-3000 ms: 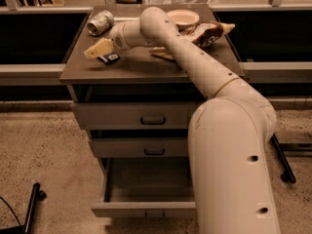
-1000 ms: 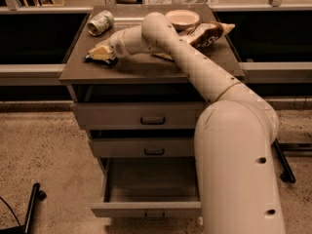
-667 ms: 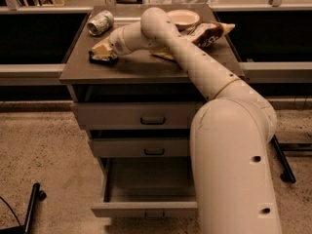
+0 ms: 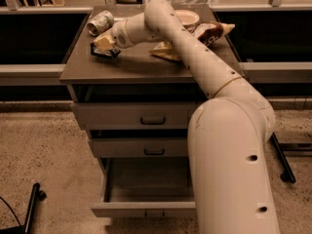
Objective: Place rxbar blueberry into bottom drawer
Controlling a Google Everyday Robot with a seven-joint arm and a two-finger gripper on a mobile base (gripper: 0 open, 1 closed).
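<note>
Grey metal drawers (image 4: pixel 131 115) stand under a brown top (image 4: pixel 146 68); the bottom drawer (image 4: pixel 146 209) is pulled out toward the near side, while the two above it are pushed in. At the far left of the top, the gripper (image 4: pixel 104 45) is down on the rxbar (image 4: pixel 103 54), a small dark shape lying just under its pale tip, though whether the claw grips it cannot be told. A can (image 4: pixel 100 22) lies just beyond, and a bowl (image 4: pixel 189 16) and bag (image 4: pixel 210 32) sit to the right, behind the arm (image 4: pixel 195 57).
</note>
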